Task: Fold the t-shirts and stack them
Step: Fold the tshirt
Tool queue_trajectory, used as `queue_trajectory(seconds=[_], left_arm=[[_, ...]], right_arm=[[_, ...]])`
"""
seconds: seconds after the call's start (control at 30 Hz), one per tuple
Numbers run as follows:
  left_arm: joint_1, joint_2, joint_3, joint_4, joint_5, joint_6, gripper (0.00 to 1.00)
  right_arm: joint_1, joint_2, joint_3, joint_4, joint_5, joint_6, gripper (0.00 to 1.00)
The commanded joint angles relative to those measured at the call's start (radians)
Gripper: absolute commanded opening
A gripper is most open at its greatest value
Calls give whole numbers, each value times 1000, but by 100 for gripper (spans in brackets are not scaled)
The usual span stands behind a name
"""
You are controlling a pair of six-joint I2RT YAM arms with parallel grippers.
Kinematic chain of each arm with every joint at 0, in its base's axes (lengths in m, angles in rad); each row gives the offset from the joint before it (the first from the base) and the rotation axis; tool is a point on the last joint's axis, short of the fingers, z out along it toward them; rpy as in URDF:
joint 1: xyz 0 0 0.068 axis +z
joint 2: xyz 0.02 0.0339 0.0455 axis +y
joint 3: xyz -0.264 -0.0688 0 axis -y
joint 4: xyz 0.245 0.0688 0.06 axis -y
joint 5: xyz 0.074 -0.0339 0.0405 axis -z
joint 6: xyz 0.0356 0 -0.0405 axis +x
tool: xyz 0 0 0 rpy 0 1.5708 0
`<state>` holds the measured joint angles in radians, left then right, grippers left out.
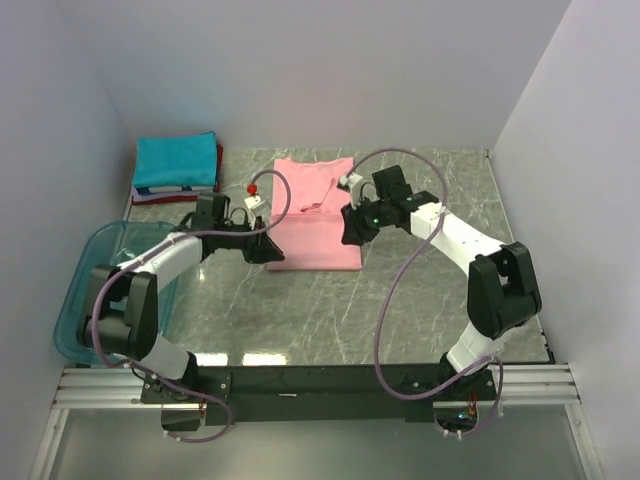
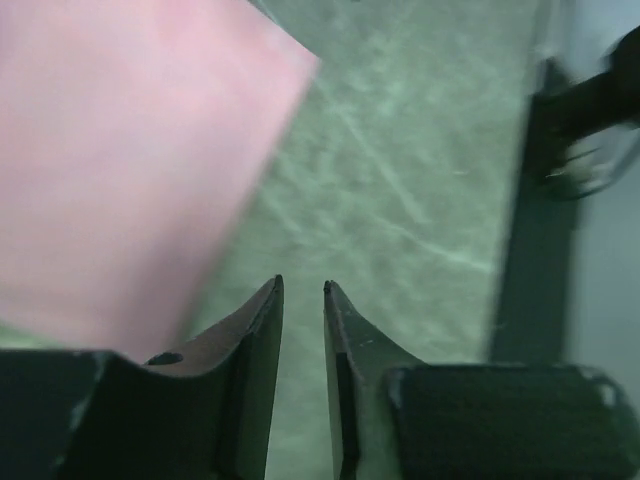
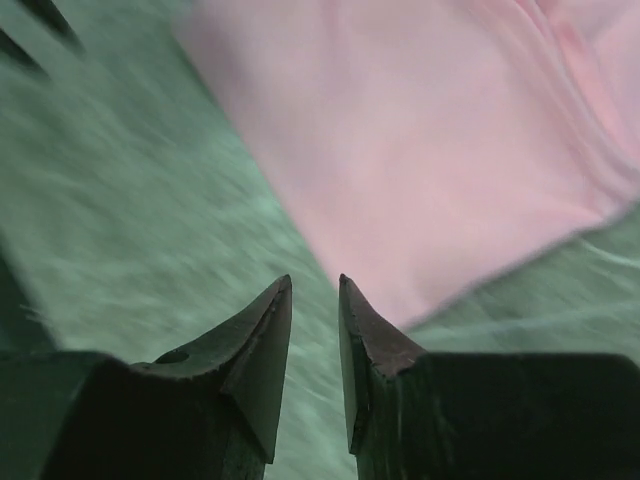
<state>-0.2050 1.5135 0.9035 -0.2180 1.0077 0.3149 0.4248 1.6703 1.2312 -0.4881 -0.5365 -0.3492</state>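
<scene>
Grippers both narrowly parted, holding nothing: my left gripper (image 2: 302, 285) hangs over the table (image 2: 400, 150) beside the pink t-shirt (image 2: 120, 150); my right gripper (image 3: 315, 280) near that shirt's corner.

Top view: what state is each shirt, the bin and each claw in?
pink t-shirt: partly folded, flat on the table, unheld.
teal t-shirt: folded, topping the far-left stack.
blue bin: upright, partly hidden by the left arm.
left gripper: slightly open, empty.
right gripper: slightly open, empty.

Lab cell: white partitions (image 1: 300, 70), aluminium rail (image 1: 540, 385) (marble-look tabletop (image 1: 300, 310)).
</scene>
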Motion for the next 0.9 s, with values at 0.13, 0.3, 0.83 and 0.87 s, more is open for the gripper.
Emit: queue_trajectory(seconds=[0.13,0.3,0.83,0.87], left_arm=[[-76,63,-161,528,120,-903,37],[-79,196,-146,690,91,-1016,59],[-88,398,-166,1143,161,-1303,99],[-93,419,-164,1146,160,-1307,99]], right_arm=[[6,107,-27,247,-404,655,35],[11,173,-62,381,-457,794,55],[8,298,-156,653,-543,973,84],[6,305,-162,677,-551,987,84]])
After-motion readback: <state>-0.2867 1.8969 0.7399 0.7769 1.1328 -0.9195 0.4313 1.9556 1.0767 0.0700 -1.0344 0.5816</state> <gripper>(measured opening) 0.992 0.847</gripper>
